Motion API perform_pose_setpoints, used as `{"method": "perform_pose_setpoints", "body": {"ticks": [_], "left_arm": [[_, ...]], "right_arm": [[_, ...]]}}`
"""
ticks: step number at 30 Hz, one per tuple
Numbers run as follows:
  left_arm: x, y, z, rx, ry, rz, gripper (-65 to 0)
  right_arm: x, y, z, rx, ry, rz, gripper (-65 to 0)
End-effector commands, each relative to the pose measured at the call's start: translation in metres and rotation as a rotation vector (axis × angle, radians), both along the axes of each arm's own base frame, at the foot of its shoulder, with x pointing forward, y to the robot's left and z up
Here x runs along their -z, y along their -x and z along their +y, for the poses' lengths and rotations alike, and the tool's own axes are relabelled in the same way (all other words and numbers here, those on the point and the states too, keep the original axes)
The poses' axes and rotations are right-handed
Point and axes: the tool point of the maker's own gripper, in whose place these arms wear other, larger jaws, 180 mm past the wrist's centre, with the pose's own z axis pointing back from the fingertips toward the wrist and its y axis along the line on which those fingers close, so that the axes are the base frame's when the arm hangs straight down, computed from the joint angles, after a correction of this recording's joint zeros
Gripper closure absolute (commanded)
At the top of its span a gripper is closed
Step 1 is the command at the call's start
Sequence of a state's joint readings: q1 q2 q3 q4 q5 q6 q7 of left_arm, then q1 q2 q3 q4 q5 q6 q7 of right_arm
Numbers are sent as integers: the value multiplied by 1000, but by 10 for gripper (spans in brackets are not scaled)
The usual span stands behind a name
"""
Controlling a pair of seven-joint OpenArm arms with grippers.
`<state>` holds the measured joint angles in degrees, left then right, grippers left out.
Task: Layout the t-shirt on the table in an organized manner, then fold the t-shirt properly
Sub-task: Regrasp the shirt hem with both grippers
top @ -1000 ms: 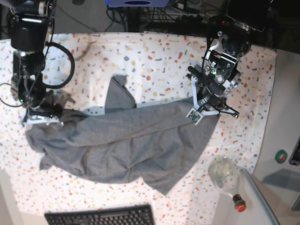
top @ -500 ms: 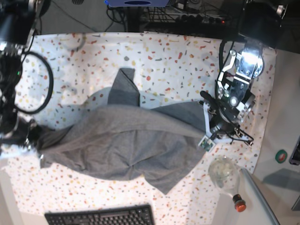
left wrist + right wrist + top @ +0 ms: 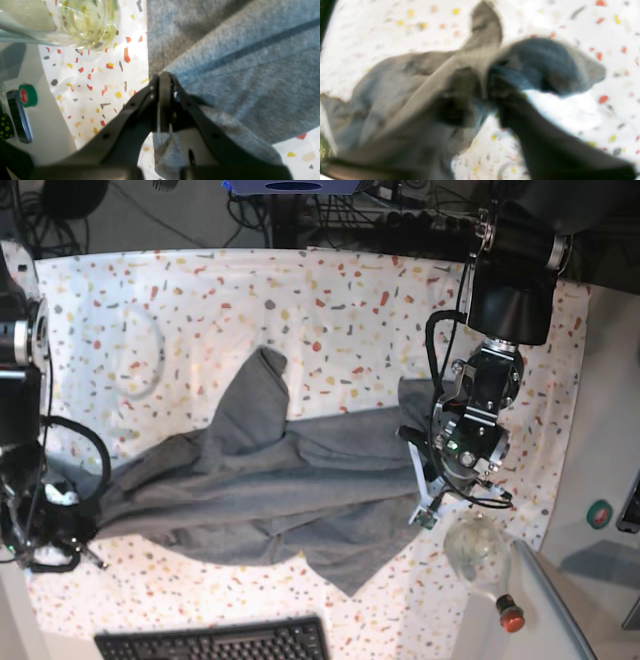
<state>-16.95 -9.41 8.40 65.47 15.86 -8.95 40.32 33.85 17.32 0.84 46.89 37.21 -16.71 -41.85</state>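
Note:
The heather-grey t-shirt [image 3: 270, 480] lies rumpled across the speckled table [image 3: 330, 290], pulled into a long band between both arms. My left gripper [image 3: 425, 498] holds its right end; in the left wrist view the gripper [image 3: 163, 82] is shut, with the t-shirt [image 3: 237, 75] pinched between the jaws. At the table's near left edge, my right gripper [image 3: 72, 530] meets the cloth's left end. The right wrist view is blurred: the t-shirt [image 3: 402, 100] is bunched over the right gripper [image 3: 490, 80], and how its jaws stand does not show.
A clear glass bottle [image 3: 480, 552] with a red cap lies just beside the left gripper, also large in the left wrist view [image 3: 75, 22]. A black keyboard [image 3: 215, 642] sits at the front edge. A green tape roll [image 3: 600, 513] rests on the grey side surface.
Both arms have come toward the front edge, dragging the shirt's ends with them. The shirt is now stretched lower and narrower, with one flap left pointing up at the middle.

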Motion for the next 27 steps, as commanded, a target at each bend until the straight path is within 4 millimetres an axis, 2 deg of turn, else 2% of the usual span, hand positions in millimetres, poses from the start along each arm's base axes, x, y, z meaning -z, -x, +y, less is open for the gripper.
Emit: {"method": "perform_pose_setpoints", "body": {"ticks": [1, 2, 4, 6, 8, 11, 15, 18, 20, 23, 27], "left_arm": [[-19, -16, 7, -9, -14, -58, 0], [-15, -11, 13, -13, -26, -47, 0], [-11, -4, 21, -12, -44, -35, 0], [-9, -1, 26, -15, -54, -28, 0], [-2, 10, 39, -20, -78, -3, 0], [8, 25, 52, -17, -93, 10, 0], [23, 44, 53, 7, -90, 27, 0], [28, 49, 53, 8, -89, 38, 0], [30, 53, 54, 7, -89, 45, 0], [30, 53, 53, 7, -87, 45, 0], [30, 52, 53, 7, -87, 44, 0]], "right_arm": [[-24, -7, -3, -8, -9, -81, -294], [-30, 5, 10, -50, -24, -117, -375], [-41, 28, 49, -124, -63, -188, -491], [-42, 57, 78, -165, -88, -222, -537], [-28, 77, 101, -173, -126, -209, -531], [11, 98, 129, -176, -157, -146, -521], [62, 124, 178, -309, -134, -33, -513], [85, 137, 195, -365, -105, 4, -483], [94, 144, 206, -402, -89, 13, -468], [92, 147, 229, -450, -105, 7, -468], [70, 158, 254, -500, -138, -58, -468]]}}
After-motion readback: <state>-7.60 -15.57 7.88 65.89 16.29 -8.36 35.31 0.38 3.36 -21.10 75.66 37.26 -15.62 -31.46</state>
